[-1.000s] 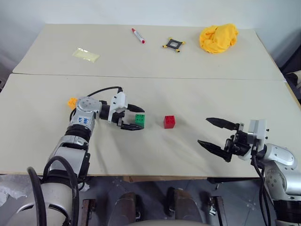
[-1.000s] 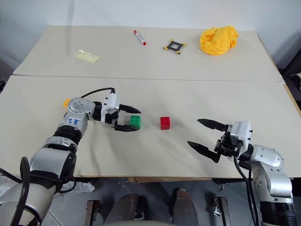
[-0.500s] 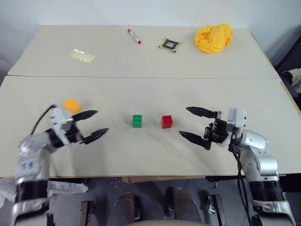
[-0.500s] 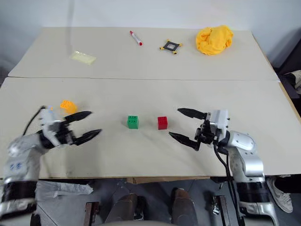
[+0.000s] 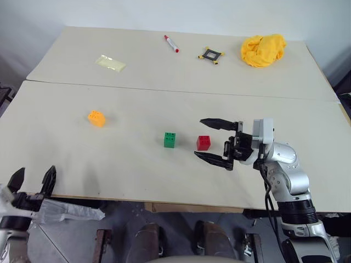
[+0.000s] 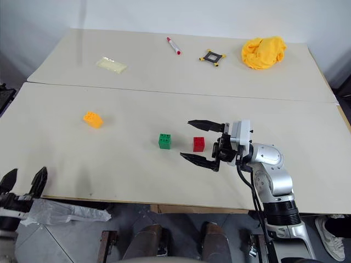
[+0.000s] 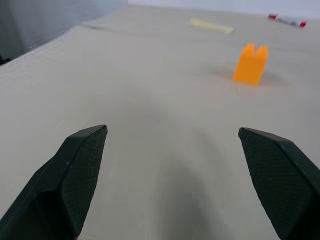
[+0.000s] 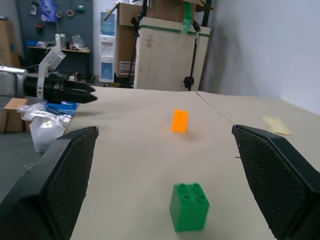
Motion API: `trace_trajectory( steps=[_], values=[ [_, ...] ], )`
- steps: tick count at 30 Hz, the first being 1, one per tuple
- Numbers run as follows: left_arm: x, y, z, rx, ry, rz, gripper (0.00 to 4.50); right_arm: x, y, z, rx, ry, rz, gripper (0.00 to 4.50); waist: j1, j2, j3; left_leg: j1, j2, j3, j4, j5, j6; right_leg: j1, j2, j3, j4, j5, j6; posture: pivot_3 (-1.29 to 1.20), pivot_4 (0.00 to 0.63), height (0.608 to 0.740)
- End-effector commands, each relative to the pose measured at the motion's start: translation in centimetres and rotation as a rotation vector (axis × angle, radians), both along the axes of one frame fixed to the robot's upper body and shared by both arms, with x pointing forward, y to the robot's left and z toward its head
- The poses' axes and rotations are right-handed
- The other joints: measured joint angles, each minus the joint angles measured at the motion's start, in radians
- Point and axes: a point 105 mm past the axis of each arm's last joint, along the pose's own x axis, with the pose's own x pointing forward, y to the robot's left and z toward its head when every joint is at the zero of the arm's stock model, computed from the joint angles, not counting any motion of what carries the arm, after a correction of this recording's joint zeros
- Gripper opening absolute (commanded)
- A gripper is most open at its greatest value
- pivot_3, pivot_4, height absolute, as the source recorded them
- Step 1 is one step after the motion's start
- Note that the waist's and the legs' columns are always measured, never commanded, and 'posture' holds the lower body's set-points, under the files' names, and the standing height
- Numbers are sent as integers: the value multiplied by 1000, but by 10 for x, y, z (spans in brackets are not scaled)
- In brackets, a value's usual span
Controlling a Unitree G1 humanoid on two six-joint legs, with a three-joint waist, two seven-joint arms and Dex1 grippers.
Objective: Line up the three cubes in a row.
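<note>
Two end effectors spread wide, holding nothing: left end effector (image 5: 33, 182) off the counter's (image 5: 137, 170) near edge, right end effector (image 5: 214, 139) just beside red cube (image 5: 203, 143). Green cube (image 5: 170, 139) next past the red, apart from it. Orange-yellow cube (image 5: 96, 118) farther still, beyond the left end effector's tips.

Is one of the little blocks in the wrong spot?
Yes. The orange block sits alone, far off to the left and a bit farther back, while the green block and red block stand close together in a row.

Two cubes (image 5: 186, 141) sit side by side; the third cube (image 5: 96, 118) seemingly farther left.
</note>
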Motion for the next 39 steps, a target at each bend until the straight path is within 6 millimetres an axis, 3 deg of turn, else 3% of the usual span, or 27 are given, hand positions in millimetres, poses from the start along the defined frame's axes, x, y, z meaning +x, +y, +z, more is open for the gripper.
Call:
trace_trajectory(
  steps=[1,10,14,18,19,21,27,29,31,34,39],
  values=[
    [30,-10,18,29,-38,-96,4473,-3,-1,7,1,-28,8,4500,-2,0,0,0,0,0,0,0,0,0,1,0,0,0,0,0,150,740],
    [142,-24,52,116,35,-310,4473,-3,0,8,-7,-31,0,4500,-24,0,0,1,0,6,-3,1,-1,-3,5,-8,3,0,0,0,150,740],
    [163,-32,49,123,83,-368,4473,-5,-1,9,-3,-35,-12,4500,-31,0,0,0,0,6,-3,1,-1,-3,5,-12,3,0,0,0,150,740],
    [171,-32,43,128,118,-370,4473,-7,-2,7,0,-31,-30,4500,-49,0,0,0,1,8,-6,1,-1,-5,5,-18,2,0,0,0,150,740],
    [172,-30,41,134,132,-362,4296,-8,-2,7,1,-30,-36,4500,-50,0,0,0,1,8,-6,1,-1,-5,5,-21,2,0,0,0,150,740],
    [171,-28,40,146,136,-366,3888,-8,-3,7,4,-30,-44,4500,-51,0,0,0,1,8,-5,0,-1,-5,5,-23,2,-1,0,0,150,740],
    [162,-25,40,172,139,-402,1964,-7,-2,5,6,-30,-51,4500,-50,0,0,0,3,9,-4,1,-1,-5,3,-23,2,-1,0,0,150,740],
    [159,-27,41,183,138,-441,1515,-7,-2,5,5,-30,-51,4500,-48,0,0,0,2,8,-4,1,-1,-5,2,-23,2,-1,0,0,150,740],
    [154,-34,44,200,127,-519,1522,-6,-3,5,3,-29,-50,4500,-48,0,0,0,2,8,-4,1,-1,-4,2,-23,3,-1,0,0,150,740],
    [134,-66,55,317,87,-832,1522,-4,-7,5,-15,-25,-49,4500,-48,0,0,0,2,8,-4,1,-1,-4,2,-23,3,-1,0,0,150,740],
    [128,-100,58,475,69,-1085,1522,-2,-12,5,-30,-22,-53,4500,-42,0,0,-1,2,8,-3,1,-1,-4,2,-23,2,-1,0,0,150,740]
  ],
)
